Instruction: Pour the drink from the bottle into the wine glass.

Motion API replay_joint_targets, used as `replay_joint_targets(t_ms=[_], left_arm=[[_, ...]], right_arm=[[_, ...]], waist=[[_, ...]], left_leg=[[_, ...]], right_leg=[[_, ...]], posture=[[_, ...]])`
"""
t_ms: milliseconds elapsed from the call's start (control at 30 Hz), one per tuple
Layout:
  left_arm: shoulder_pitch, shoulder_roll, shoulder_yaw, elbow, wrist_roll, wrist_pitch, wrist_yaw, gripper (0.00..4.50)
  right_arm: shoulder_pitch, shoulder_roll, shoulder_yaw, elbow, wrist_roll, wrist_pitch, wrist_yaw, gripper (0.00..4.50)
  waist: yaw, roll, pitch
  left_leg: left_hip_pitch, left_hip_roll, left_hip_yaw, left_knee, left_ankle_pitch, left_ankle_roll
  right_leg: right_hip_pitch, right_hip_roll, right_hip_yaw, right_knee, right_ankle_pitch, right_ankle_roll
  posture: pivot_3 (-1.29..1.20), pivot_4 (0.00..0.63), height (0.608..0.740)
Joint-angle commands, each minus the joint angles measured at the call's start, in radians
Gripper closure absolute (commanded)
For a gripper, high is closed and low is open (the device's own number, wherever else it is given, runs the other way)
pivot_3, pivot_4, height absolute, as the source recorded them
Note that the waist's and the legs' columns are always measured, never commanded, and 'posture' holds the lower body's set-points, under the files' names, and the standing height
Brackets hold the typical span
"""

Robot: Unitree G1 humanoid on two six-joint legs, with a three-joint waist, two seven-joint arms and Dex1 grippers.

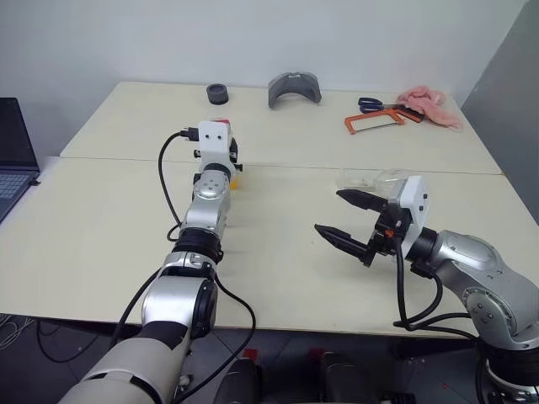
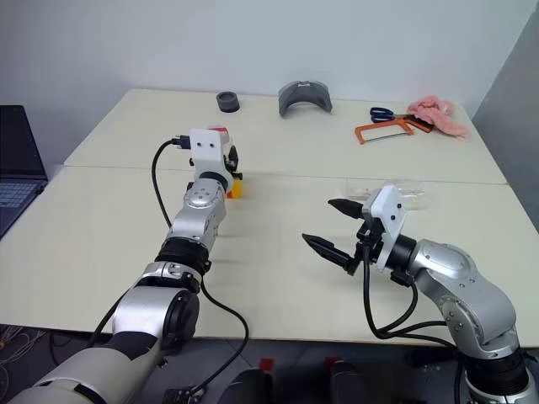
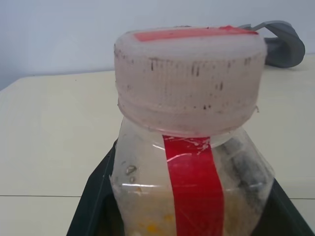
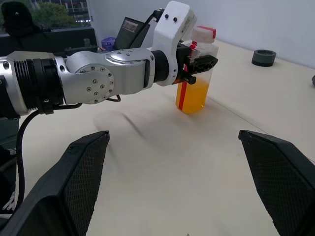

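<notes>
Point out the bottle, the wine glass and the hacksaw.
bottle (image 4: 195, 91): right wrist view, on the body holding the orange drink.
wine glass (image 1: 389, 178): left eye view, on its clear bowl, lying on the table.
hacksaw (image 1: 369, 122): left eye view, on its orange frame.

One bottle (image 4: 196, 73), one wine glass (image 1: 381, 179), one hacksaw (image 1: 374, 123), one scissors (image 1: 370, 104).

Two cream tables (image 1: 109, 219) against a white wall (image 1: 253, 34).
</notes>
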Motion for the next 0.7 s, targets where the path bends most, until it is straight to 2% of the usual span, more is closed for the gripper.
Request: replay_joint_targets(t_ms=[33, 100, 200, 333, 500, 700], left_arm=[[-0.012, -0.012, 0.011, -0.072, -0.034, -0.065, -0.048, 2.74], [0.002, -0.033, 0.017, -0.102, -0.078, -0.084, -0.116, 2.74], [0.057, -0.065, -0.032, -0.198, -0.134, -0.101, -0.318, 2.74], [0.132, -0.082, -0.101, -0.316, -0.222, -0.024, -0.603, 2.74], [0.194, -0.053, -0.220, -0.442, -0.291, 0.030, -0.962, 2.74], [0.168, -0.018, -0.292, -0.466, -0.308, 0.039, -1.216, 2.74]], right_arm=[[-0.011, -0.001, -0.013, -0.029, 0.005, -0.017, 0.000, 0.00], [-0.007, -0.005, -0.015, -0.037, -0.003, -0.021, -0.003, 0.00], [0.019, -0.024, -0.051, -0.069, -0.007, -0.022, -0.015, 0.00], [0.061, -0.033, -0.098, -0.123, 0.011, -0.005, -0.051, 0.00], [0.072, -0.021, -0.118, -0.193, 0.027, 0.030, -0.126, 0.00], [-0.031, 0.029, -0.054, -0.213, -0.003, 0.103, -0.271, 0.00]], waist=[[0.000, 0.000, 0.000], [0.001, 0.000, 0.000], [0.002, 0.000, 0.000], [0.002, 0.000, 0.000], [-0.003, 0.000, 0.000], [-0.006, 0.001, 0.000]], left_leg=[[0.000, 0.000, 0.000, 0.000, 0.000, 0.000], [0.000, 0.000, 0.000, 0.000, 0.001, -0.001], [-0.001, 0.000, 0.000, 0.000, 0.001, -0.002], [-0.001, 0.000, 0.000, 0.000, 0.001, -0.002], [-0.001, 0.000, 0.001, 0.000, 0.001, -0.002], [0.001, 0.000, 0.001, 0.000, -0.001, 0.002]], right_leg=[[0.000, 0.000, 0.000, 0.000, 0.000, 0.000], [0.000, 0.000, 0.000, 0.000, 0.000, 0.000], [0.000, -0.001, 0.000, -0.001, 0.000, 0.000], [0.000, -0.001, 0.000, -0.002, 0.000, 0.000], [0.000, 0.000, 0.001, -0.002, 0.000, 0.000], [0.000, 0.002, 0.001, 0.000, 0.000, 0.000]], posture=[[0.00, 0.150, 0.740], [0.00, 0.150, 0.740], [0.00, 0.150, 0.740], [0.00, 0.150, 0.740], [0.00, 0.150, 0.740], [0.00, 0.150, 0.740]])
